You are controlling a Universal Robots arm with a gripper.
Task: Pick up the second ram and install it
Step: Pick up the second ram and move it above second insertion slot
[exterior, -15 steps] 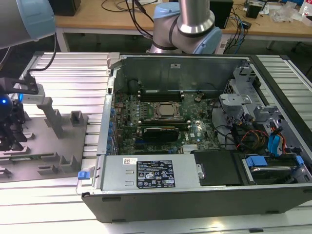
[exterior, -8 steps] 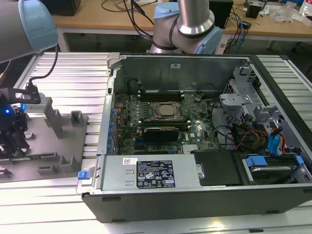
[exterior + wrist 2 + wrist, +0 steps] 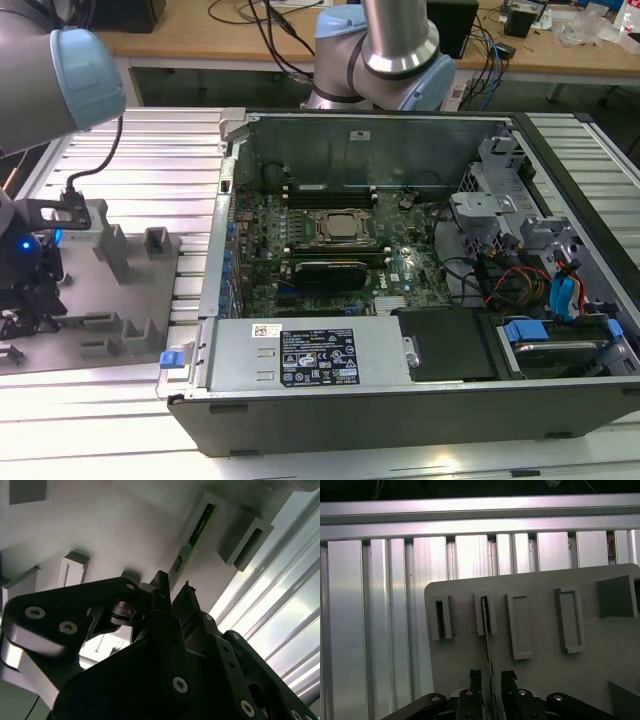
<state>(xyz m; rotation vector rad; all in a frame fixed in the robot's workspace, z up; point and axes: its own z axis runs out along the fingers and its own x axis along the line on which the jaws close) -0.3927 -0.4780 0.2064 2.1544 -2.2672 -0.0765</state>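
Claw (image 3: 491, 676) is open. Its two black fingers (image 3: 475, 680) straddle the second ram (image 3: 201, 526), a long thin green circuit-board stick, with a visible gap on each side in the first wrist view, so no grip. The ram stands on edge in a narrow slotted grey plastic block (image 3: 485, 611) on the flat grey fixture plate (image 3: 540, 680). The far end is seated in the slot and the near end runs between the fingertips. The slotted block just beside it (image 3: 441, 620) is empty, and on the other side are two solid rectangular grey blocks (image 3: 520, 626). In the exterior view the plate lies on the ribbed aluminium desk (image 3: 130, 160) at the edge on that view's left, with the arm parked over it. An open black desktop computer case (image 3: 400, 412) sits in the middle of the desk, right beside the plate, with its green motherboard (image 3: 330, 250) exposed. The ram is still in the fixture, not in the case.
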